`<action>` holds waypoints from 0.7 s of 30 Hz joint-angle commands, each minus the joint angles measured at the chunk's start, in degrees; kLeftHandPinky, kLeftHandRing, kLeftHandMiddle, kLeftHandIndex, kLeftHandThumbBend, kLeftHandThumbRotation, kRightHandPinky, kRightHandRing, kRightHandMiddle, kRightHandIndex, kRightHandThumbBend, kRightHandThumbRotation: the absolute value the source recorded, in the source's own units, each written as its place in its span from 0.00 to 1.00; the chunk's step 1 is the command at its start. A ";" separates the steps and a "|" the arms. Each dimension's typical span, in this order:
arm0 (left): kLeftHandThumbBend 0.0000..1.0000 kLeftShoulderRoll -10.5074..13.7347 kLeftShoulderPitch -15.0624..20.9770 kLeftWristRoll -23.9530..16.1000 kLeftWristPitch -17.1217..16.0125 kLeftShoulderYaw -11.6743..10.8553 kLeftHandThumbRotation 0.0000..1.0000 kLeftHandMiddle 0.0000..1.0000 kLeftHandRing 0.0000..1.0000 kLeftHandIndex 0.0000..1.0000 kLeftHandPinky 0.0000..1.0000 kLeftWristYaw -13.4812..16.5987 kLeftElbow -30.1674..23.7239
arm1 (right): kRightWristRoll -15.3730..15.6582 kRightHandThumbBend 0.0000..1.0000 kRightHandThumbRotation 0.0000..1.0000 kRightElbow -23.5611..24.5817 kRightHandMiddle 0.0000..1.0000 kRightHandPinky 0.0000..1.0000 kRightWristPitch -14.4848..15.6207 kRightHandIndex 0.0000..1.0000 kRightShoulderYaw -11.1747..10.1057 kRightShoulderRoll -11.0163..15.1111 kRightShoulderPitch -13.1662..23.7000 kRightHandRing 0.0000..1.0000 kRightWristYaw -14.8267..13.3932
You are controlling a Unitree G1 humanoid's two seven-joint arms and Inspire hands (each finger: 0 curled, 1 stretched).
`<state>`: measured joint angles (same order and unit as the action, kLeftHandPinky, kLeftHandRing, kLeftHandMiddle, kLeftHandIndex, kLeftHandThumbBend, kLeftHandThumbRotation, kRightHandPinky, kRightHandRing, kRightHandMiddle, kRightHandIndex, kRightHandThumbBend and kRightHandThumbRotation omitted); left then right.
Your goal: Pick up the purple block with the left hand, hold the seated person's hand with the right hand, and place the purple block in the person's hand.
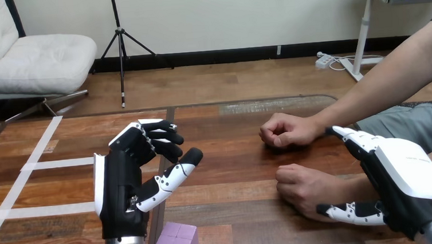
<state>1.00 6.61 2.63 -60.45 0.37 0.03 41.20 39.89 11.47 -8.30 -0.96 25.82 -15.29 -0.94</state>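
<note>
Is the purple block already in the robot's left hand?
No, the purple block lies on the table near the left hand, which holds nothing.
</note>
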 commanded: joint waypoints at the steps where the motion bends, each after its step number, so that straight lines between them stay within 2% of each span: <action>1: 0.82 0.06 1.80 -0.25 -1.46 -0.93 0.14 0.48 0.39 0.50 0.32 -0.60 -1.13 | 0.25 0.82 0.20 3.73 0.90 0.92 0.23 0.88 -1.12 1.31 2.39 0.90 0.24; 10: 0.80 0.86 1.74 -2.75 -1.12 -1.60 0.16 0.48 0.40 0.51 0.33 -0.44 -1.52 | 0.20 0.82 0.22 3.46 0.89 0.92 0.07 0.88 -0.76 1.44 2.20 0.89 0.01; 19: 0.78 3.08 1.16 -9.63 0.98 -1.92 0.23 0.50 0.43 0.53 0.36 1.87 -3.15 | -0.17 0.80 0.24 3.40 0.89 0.92 0.07 0.88 -0.52 1.19 1.98 0.89 0.07; 21: 0.78 3.81 0.81 -11.48 2.40 -1.76 0.24 0.51 0.44 0.53 0.37 2.38 -4.07 | -0.41 0.79 0.24 3.31 0.89 0.92 -0.08 0.88 -0.45 1.08 1.96 0.89 0.03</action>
<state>2.78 6.37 -5.38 -59.51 -1.17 1.55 40.34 39.90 11.47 -7.95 -0.91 26.59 -15.29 -0.46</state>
